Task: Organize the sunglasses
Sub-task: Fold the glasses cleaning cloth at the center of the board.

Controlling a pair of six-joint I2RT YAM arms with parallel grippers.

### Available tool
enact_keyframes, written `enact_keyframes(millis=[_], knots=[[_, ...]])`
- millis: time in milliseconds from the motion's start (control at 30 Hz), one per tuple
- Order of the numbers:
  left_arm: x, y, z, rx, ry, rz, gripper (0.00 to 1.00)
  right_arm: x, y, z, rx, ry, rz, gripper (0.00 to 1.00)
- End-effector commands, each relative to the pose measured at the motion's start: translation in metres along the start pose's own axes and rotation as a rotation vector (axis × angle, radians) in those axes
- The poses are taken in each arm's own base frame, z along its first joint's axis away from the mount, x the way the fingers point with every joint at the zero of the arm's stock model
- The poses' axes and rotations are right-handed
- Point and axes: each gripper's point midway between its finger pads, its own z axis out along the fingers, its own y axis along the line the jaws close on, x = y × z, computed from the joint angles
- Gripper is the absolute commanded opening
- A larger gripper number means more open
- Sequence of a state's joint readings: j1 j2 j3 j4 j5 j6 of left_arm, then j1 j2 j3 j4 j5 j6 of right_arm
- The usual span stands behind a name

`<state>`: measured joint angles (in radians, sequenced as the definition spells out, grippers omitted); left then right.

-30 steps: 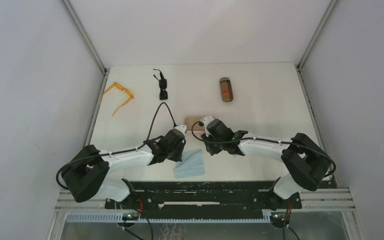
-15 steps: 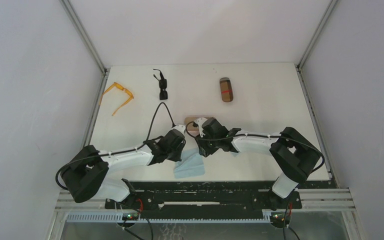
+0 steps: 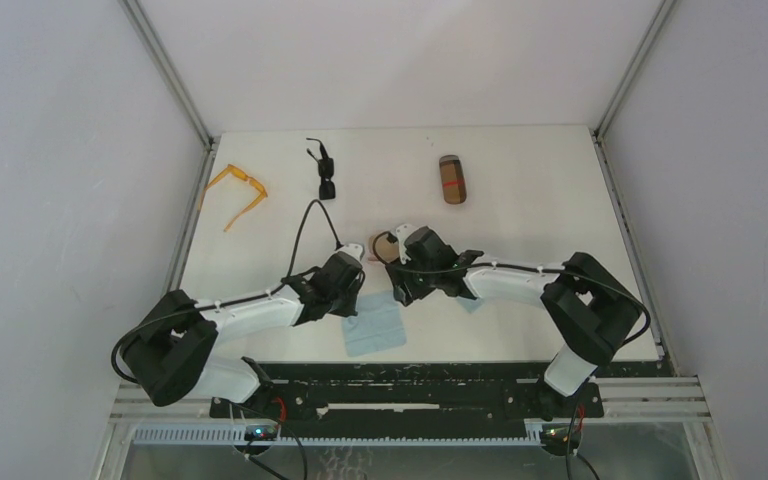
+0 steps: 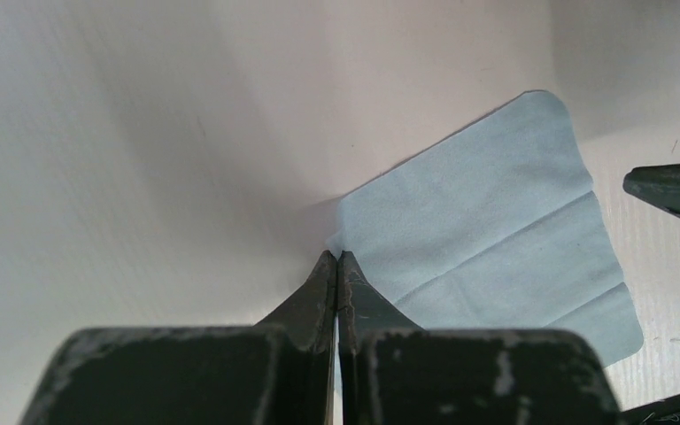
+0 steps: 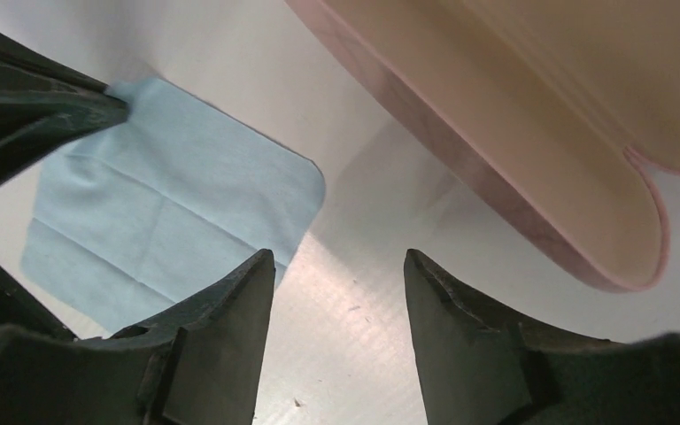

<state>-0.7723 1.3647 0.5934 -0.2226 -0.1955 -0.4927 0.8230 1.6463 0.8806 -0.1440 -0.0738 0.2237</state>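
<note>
The orange sunglasses (image 3: 238, 190) lie open at the table's far left. The black sunglasses (image 3: 325, 170) lie open to their right, near the back. Both grippers are far from them, at the table's near middle. My left gripper (image 3: 354, 306) (image 4: 337, 257) is shut, pinching the corner of a light-blue cloth (image 3: 375, 330) (image 4: 487, 221) (image 5: 168, 204). My right gripper (image 3: 401, 292) (image 5: 336, 261) stands open over bare table with nothing between its fingers. It sits between that cloth's edge and a pink case (image 5: 531, 133).
The pink case (image 3: 381, 245) is mostly hidden under the right wrist in the top view. A brown case (image 3: 452, 179) lies at the back right. One right finger (image 4: 673, 190) shows at the left wrist view's right edge. The table's near edge is close behind the cloth.
The right gripper's jaws have opened wider and it has slid left towards the cloth. The left gripper has lowered the cloth corner; the cloth now lies flatter.
</note>
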Motion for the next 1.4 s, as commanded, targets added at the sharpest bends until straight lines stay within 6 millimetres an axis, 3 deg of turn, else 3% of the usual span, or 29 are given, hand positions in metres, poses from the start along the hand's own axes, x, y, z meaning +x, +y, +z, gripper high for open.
enact_keyframes(millis=[0,167,333,700,967,1167,1367], knots=[[-0.015,-0.005,-0.006,0.025,-0.026,0.031,0.00,-0.033,0.018,0.004,-0.095,-0.079,-0.052,0.56],[-0.014,-0.007,-0.006,0.039,-0.027,0.020,0.00,-0.032,0.028,0.014,-0.149,-0.035,-0.095,0.55],[-0.008,-0.008,-0.006,0.056,-0.024,0.005,0.00,-0.019,0.029,0.024,-0.147,0.042,-0.134,0.54],[-0.005,-0.009,-0.008,0.072,-0.032,-0.010,0.00,0.011,0.030,0.023,-0.110,0.171,-0.163,0.48],[-0.002,-0.008,-0.007,0.072,-0.029,-0.016,0.00,0.025,0.033,0.034,-0.123,0.214,-0.146,0.41],[-0.001,-0.009,-0.006,0.077,-0.032,-0.032,0.00,0.036,0.035,0.039,-0.137,0.253,-0.119,0.30],[0.000,-0.009,-0.006,0.081,-0.034,-0.047,0.00,0.044,0.031,0.038,-0.133,0.276,-0.075,0.03]])
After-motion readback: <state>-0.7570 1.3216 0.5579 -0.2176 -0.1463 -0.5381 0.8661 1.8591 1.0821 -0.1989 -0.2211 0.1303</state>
